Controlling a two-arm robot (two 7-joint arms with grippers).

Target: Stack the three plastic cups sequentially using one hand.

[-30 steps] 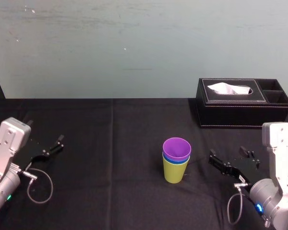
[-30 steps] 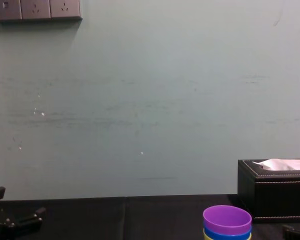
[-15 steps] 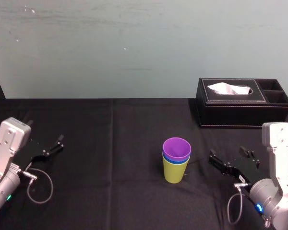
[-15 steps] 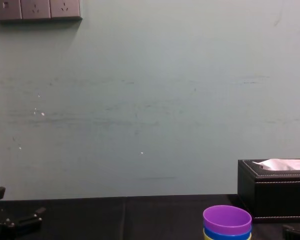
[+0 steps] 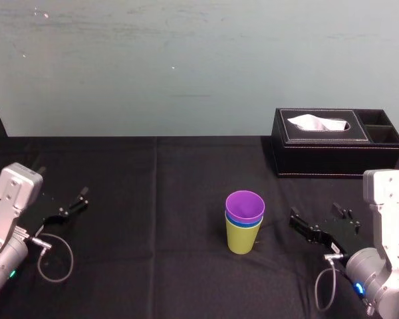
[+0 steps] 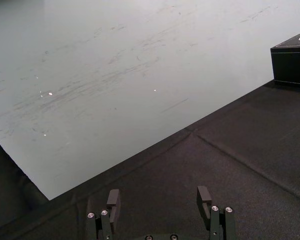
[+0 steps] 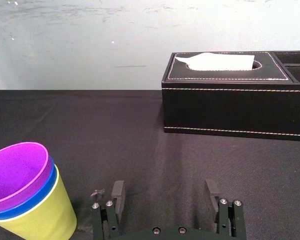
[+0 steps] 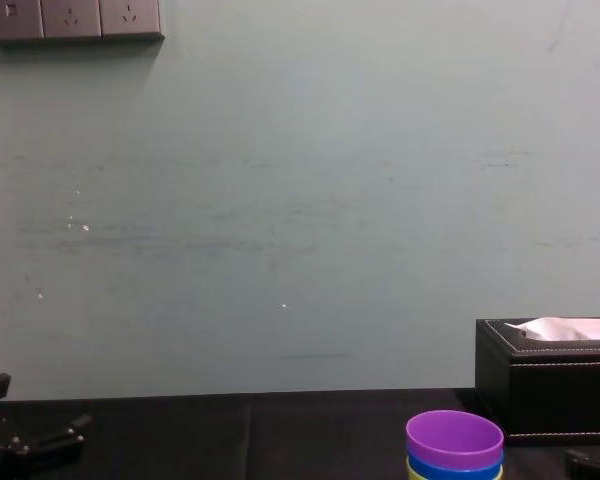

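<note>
The three plastic cups stand nested in one upright stack at the table's middle: the purple cup point(image 5: 245, 205) on top, the blue cup point(image 5: 243, 220) inside the yellow-green cup point(image 5: 242, 238) at the bottom. The stack also shows in the right wrist view, with purple cup point(image 7: 16, 171), blue cup point(image 7: 32, 199) and yellow-green cup point(image 7: 42, 217), and its purple rim point(image 8: 454, 438) in the chest view. My right gripper point(image 5: 319, 224) rests open to the right of the stack, apart from it, its fingers point(image 7: 118, 192) empty. My left gripper point(image 5: 70, 204) sits open at the far left.
A black tissue box point(image 5: 336, 141) with a white tissue stands at the back right, also seen in the right wrist view point(image 7: 235, 95). The table point(image 5: 153, 186) is covered in black cloth. A pale wall rises behind. Loose cables lie beside both arms.
</note>
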